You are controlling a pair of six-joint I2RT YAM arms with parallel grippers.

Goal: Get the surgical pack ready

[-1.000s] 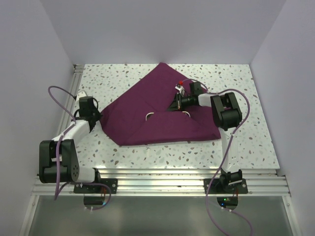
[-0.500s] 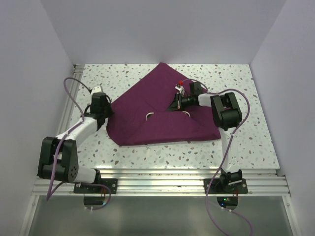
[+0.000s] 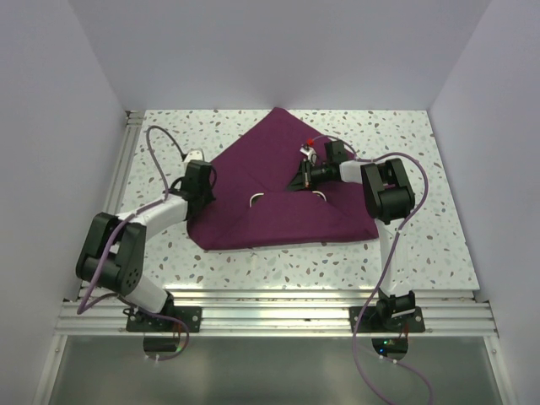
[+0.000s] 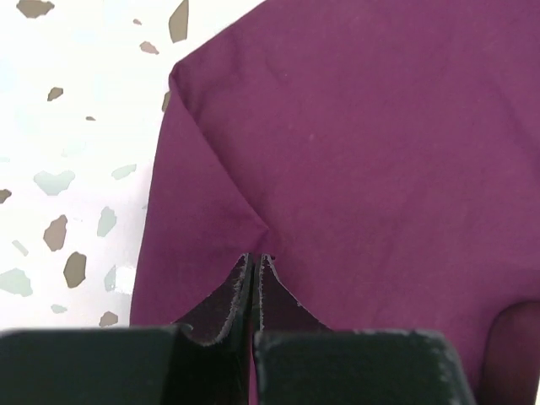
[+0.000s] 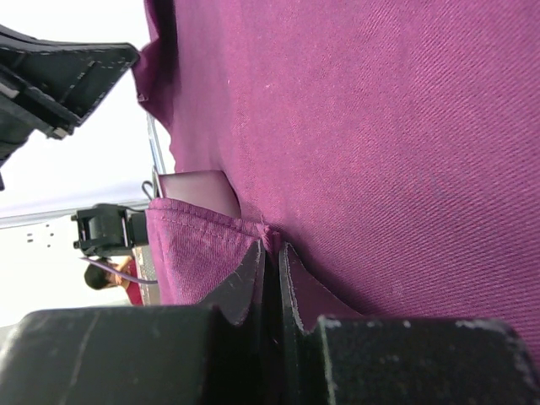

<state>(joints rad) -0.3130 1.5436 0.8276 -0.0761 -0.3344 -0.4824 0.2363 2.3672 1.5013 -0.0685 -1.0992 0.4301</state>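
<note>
The surgical pack (image 3: 278,181) is a plum-purple cloth lying partly folded on the speckled table, its back corner pointing away from me. My left gripper (image 3: 205,179) is at the cloth's left corner, shut on a pinch of the cloth (image 4: 337,143), which it holds folded inward. My right gripper (image 3: 301,175) is near the cloth's middle, shut on a hemmed edge of the cloth (image 5: 202,245). A thin white loop (image 3: 256,197) shows on the cloth near the centre.
The speckled table (image 3: 405,143) is bounded by white walls on three sides and an aluminium rail (image 3: 278,308) at the near edge. The left arm's purple cable (image 3: 160,139) arcs over the table's left part.
My left gripper has moved right and inward with the cloth's left corner, folding it over the cloth. The right arm has not moved.
</note>
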